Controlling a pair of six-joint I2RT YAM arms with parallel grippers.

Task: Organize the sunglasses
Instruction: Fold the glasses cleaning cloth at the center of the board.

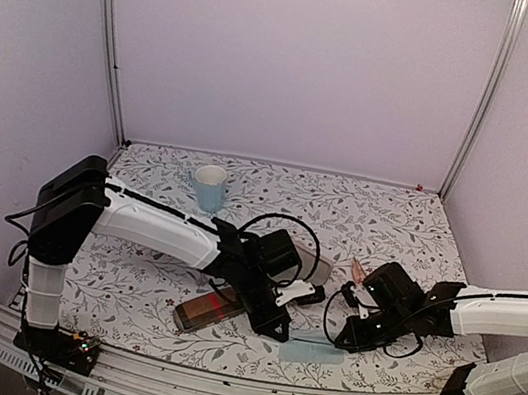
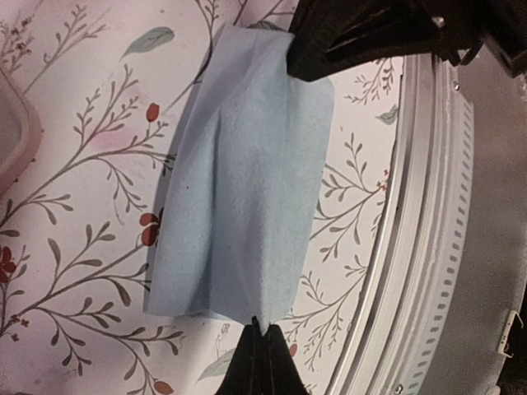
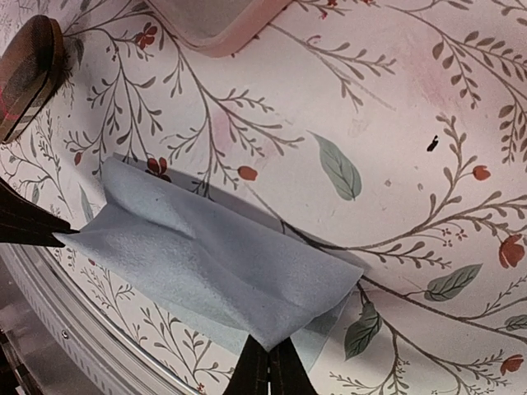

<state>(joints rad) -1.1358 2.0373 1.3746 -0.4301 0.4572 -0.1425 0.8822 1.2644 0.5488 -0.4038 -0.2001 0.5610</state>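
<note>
Both jaws closed, seemingly pinching opposite ends of cloth [image 2: 239,181].

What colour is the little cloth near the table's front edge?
The cloth is plain light blue; the left wrist view shows it best.

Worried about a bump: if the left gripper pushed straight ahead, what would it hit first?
The blue cloth that the left gripper pinches; beyond it, probably the right gripper at the far end.
</note>
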